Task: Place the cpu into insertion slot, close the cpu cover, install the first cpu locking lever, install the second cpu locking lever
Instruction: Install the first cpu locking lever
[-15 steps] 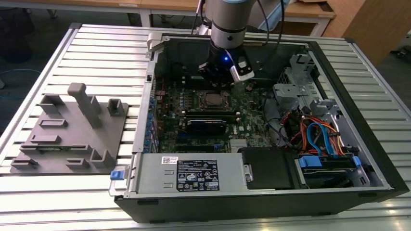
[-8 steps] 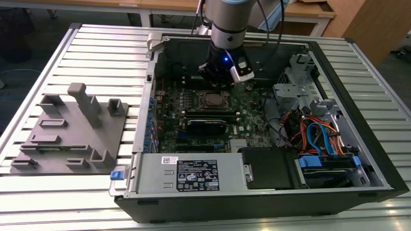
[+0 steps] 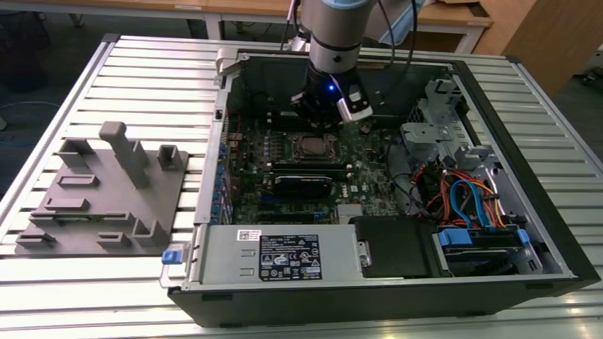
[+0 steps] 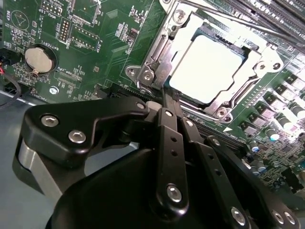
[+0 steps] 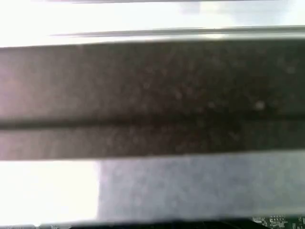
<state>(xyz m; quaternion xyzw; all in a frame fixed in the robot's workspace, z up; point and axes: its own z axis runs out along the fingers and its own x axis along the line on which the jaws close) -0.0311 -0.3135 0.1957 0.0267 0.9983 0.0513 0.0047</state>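
Note:
The cpu [image 4: 209, 67] lies flat in the insertion slot [image 4: 143, 72] on the green board, its dull grey top showing through the window of the cpu cover [image 4: 229, 101]. The silvery cover lies down flat around the chip. A thin metal lever rod [image 4: 238, 24] runs along the far side of the socket. My gripper [image 4: 166, 94] is shut, its black fingertips pressed together at the socket's near edge beside the hinge corner; nothing shows between them. In the exterior view the gripper [image 3: 318, 121] hangs inside the open case just above the socket [image 3: 311, 146].
The grey power-supply box [image 3: 278, 258] sits at the case's front. A drive cage and coloured cables [image 3: 471, 205] crowd the exterior view's right. A grey fixture plate [image 3: 104, 191] lies outside on the slatted table. A coin battery [image 4: 39, 57] and long slots [image 4: 267, 14] flank the socket.

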